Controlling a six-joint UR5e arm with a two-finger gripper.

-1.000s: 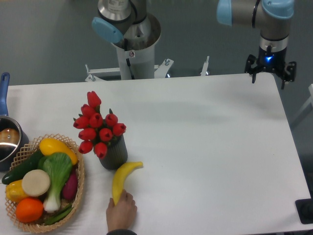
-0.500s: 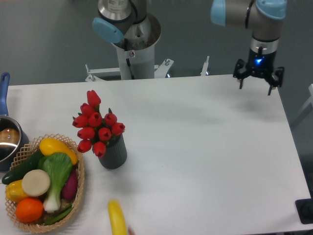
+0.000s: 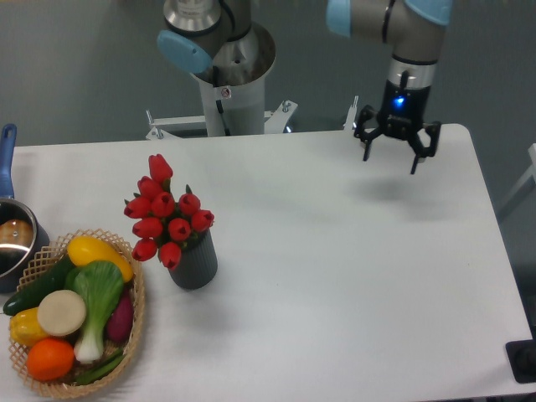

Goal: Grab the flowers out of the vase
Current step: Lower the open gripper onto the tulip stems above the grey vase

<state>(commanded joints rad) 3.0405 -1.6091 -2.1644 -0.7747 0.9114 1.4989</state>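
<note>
Claw: the claw point(image 3: 397, 148) hangs above the surface point(image 3: 352, 276) in the upper right of the frame, its fingers spread apart and nothing between them
Flowers: the flowers point(image 3: 167, 216) stand in the vase point(image 3: 194, 263) at the left of centre, well apart from the claw; the red buds spread wider than the vase mouth and lean toward the upper left
Neighbours: a wicker basket point(image 3: 135, 314) of vegetables and fruit sits just beside the vase at the lower left; a blue-handled pot point(image 3: 12, 239) is cut by the left edge
Risk, grip: closing on the soft buds rather than the stems would likely crush them or let the bunch slip, since the stems are short and mostly buried
Risk, vase: a tight fit could lift the vase with the bunch, or a sideways approach could tip it toward the basket
Risk, reach: a low crossing path could knock the tallest bud
Hidden: the stems inside the vase cannot be seen, nor how firmly they sit
Cut off: the arm's upper links leave the frame at the top; a dark object at the lower right corner is too clipped to name
</note>
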